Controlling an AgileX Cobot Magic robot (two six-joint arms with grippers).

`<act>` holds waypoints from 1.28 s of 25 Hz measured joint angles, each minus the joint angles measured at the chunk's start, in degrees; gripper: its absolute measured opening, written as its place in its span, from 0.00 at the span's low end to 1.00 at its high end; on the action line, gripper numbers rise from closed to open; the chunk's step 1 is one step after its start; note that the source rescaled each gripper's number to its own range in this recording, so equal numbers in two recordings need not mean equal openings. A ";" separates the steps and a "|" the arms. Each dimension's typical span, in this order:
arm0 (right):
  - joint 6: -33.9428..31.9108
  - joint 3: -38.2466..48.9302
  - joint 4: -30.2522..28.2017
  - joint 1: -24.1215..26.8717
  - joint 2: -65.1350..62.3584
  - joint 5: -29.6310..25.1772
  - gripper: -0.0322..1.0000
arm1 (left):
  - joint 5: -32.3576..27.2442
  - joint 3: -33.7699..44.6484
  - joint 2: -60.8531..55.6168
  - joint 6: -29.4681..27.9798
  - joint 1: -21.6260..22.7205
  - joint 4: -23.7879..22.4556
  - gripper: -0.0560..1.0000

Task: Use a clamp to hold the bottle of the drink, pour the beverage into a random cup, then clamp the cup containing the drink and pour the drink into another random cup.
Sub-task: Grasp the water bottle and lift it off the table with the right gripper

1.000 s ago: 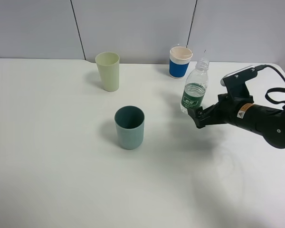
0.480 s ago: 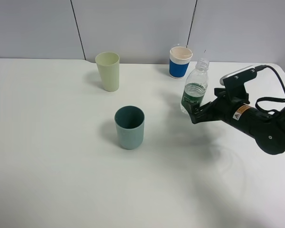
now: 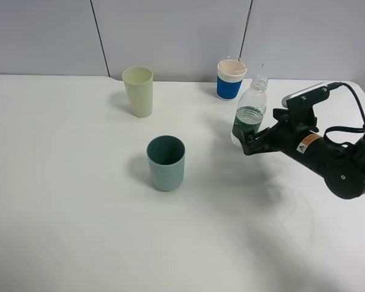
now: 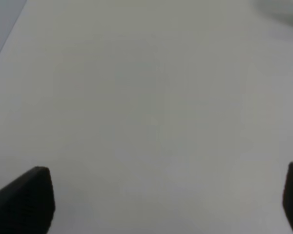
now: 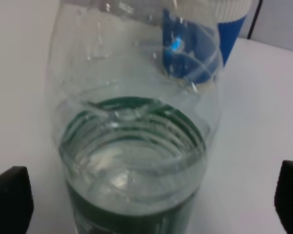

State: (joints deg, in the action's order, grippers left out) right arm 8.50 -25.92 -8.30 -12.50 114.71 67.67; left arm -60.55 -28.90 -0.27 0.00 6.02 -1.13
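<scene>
On your table (image 3: 61,231) the bottle (image 3: 250,114) stands upright at the right side, directly between the wide-spread fingers of the right gripper (image 3: 246,145), not yet squeezed. The left gripper (image 4: 158,197), also spread wide, faces only bare table.

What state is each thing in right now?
Water bottle: upright, partly full, no cap visible.
Right gripper: open, straddling the bottle.
Left gripper: open, empty.
Teal cup: upright, looks empty.
Pale green cup: upright, contents unseen.
Blue-and-white cup: upright, contents unseen.
</scene>
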 joint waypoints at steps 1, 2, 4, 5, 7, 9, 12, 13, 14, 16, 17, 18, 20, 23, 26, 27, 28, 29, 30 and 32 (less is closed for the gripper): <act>-0.06 -0.38 -0.79 0.00 0.00 0.00 1.00 | 0.00 0.00 0.00 0.00 0.00 0.00 0.82; -0.06 -0.77 -1.33 0.00 0.00 0.00 1.00 | 0.00 0.00 0.00 0.00 0.00 0.00 0.82; -0.06 -1.41 -1.74 0.00 0.00 -0.19 1.00 | 0.00 0.00 0.00 0.00 0.00 0.00 0.82; -0.06 -1.66 -1.80 0.00 0.00 -0.42 1.00 | 0.00 0.00 0.00 0.00 0.00 0.00 0.82; -0.06 -2.14 -1.94 0.00 0.00 -0.94 1.00 | 0.00 0.00 0.00 0.00 0.00 0.00 0.82; -0.06 -3.04 -2.04 0.00 0.00 -1.88 1.00 | 0.00 0.00 0.00 0.00 0.00 0.00 0.82; -0.10 -4.91 -2.10 0.00 0.00 -3.20 1.00 | 0.00 0.00 0.00 0.00 0.00 0.00 0.82; -0.10 -5.65 -2.10 0.00 0.00 -3.79 1.00 | 0.00 0.00 0.00 0.00 0.00 0.00 0.82; -0.10 -6.24 -2.17 0.00 0.00 -4.41 1.00 | 0.00 0.00 0.00 0.00 0.00 0.00 0.82; -0.10 -7.52 -2.34 0.00 0.04 -6.19 1.00 | 0.00 0.00 0.00 0.00 0.00 0.00 0.82; -0.10 -7.98 -2.47 0.00 0.04 -6.76 1.00 | 0.00 0.00 0.00 0.00 0.00 0.00 0.82; -0.10 -8.47 -2.84 0.00 0.04 -7.22 1.00 | 0.00 0.00 0.00 0.00 0.00 0.00 0.82; -0.10 -8.82 -3.52 0.00 0.04 -7.67 1.00 | 0.00 0.00 0.00 0.00 0.00 0.00 0.82; -0.10 -8.82 -3.93 0.00 0.04 -7.98 1.00 | 0.00 0.00 0.00 0.00 0.00 0.00 0.82; -0.10 -8.82 -3.95 0.00 0.04 -8.05 1.00 | 0.00 0.00 0.00 0.00 0.00 0.00 0.82; -0.10 -8.82 -3.97 0.00 0.04 -8.11 0.99 | 0.00 0.00 0.00 0.00 0.00 0.00 0.82; -0.10 -8.82 -4.02 0.00 0.04 -8.10 0.96 | 0.00 0.00 0.00 0.00 0.00 0.00 0.82; -0.10 -8.82 -4.09 0.00 0.04 -8.10 0.91 | 0.00 0.00 0.00 0.00 0.00 0.00 0.82; -0.10 -8.82 -4.16 0.00 0.04 -8.10 0.85 | 0.00 0.00 0.00 0.00 0.00 0.00 0.82; -0.10 -8.82 -4.16 0.00 0.04 -8.10 0.62 | 0.00 0.00 0.00 0.00 0.00 0.00 0.82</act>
State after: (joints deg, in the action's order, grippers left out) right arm 8.39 -34.74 -12.46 -12.50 114.75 59.57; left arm -60.55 -28.90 -0.27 0.00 6.02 -1.13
